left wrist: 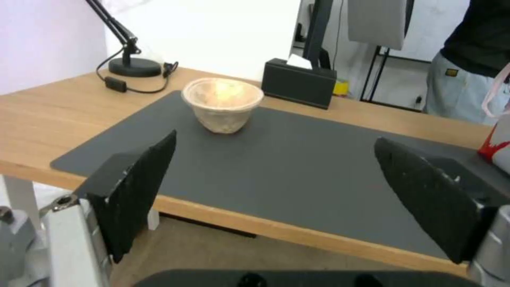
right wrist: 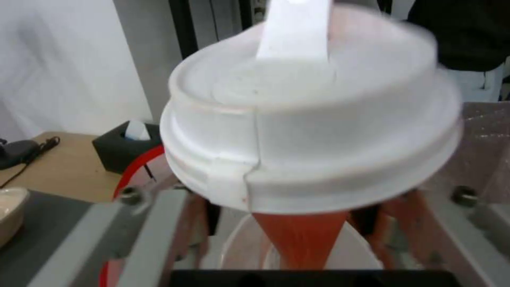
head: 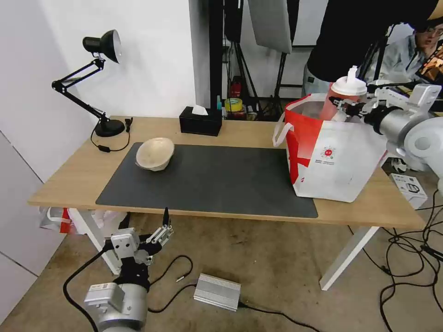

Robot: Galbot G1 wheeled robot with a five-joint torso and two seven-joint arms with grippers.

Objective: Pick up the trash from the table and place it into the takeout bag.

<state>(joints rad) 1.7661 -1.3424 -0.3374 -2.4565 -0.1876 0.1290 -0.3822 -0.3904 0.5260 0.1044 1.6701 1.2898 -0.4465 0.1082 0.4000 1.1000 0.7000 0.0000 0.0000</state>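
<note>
Gripping upright red cup (head: 340, 99) over takeout bag (head: 339, 161), right gripper (head: 344, 108), left gripper (head: 159, 228) fingers wide.

No legible text anywhere.

Head camera overlooks table (head: 69, 180); wrist cameras sit close, sharing it

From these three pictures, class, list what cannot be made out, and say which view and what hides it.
- Right wrist view: the right gripper's jaws, hidden behind the red drink cup and its lid.
- Head view: the takeout bag interior, screened by its own wall.
- Left wrist view: the bag, cut off by the edge.
</note>
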